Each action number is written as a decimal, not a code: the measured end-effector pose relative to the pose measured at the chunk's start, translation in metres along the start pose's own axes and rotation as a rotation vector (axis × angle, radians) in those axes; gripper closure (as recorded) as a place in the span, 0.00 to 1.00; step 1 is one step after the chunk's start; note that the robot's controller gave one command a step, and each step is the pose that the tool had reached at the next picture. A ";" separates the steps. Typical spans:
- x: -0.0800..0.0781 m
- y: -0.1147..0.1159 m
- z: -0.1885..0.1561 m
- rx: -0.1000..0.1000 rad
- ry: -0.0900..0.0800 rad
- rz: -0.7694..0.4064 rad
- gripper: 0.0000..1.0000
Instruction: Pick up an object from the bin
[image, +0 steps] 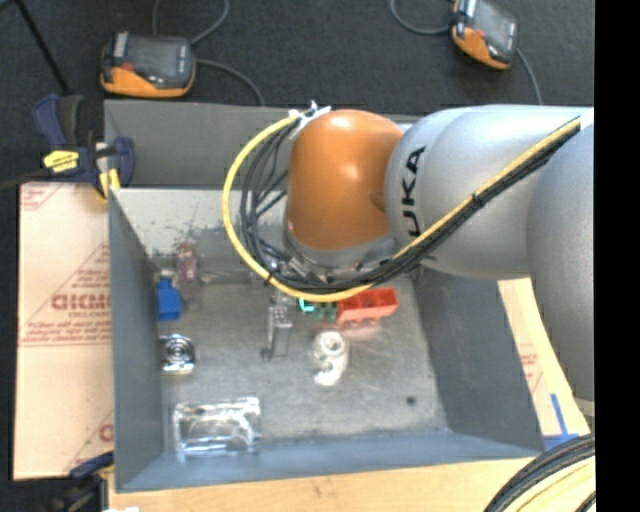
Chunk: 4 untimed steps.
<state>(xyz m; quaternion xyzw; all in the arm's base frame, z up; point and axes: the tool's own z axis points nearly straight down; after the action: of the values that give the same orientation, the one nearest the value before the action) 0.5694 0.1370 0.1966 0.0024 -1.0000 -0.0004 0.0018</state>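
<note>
My gripper (272, 345) reaches down from under the orange cover to the middle of the bin floor, with nothing visibly in it. Just right of it lies a small white lumpy object (327, 358). A red block-shaped thing (366, 306) sits behind that, partly under the arm, with a small teal piece (306, 307) beside it. To the left, a shiny round metal piece (177, 353) rests on the floor, apart from the gripper.
A blue block (167, 299) and a small purple thing (186, 265) lie near the left wall. A clear plastic box (216, 424) sits at the front left corner. The arm and its cables cover the back middle of the bin.
</note>
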 end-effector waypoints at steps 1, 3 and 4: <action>0.098 0.009 0.086 0.002 0.007 0.099 0.00; 0.091 0.028 0.125 -0.002 -0.018 -0.237 1.00; 0.070 0.013 0.030 0.002 -0.012 -0.221 1.00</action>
<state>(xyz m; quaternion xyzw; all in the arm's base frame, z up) 0.4990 0.1495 0.1668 0.1127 -0.9936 0.0002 -0.0044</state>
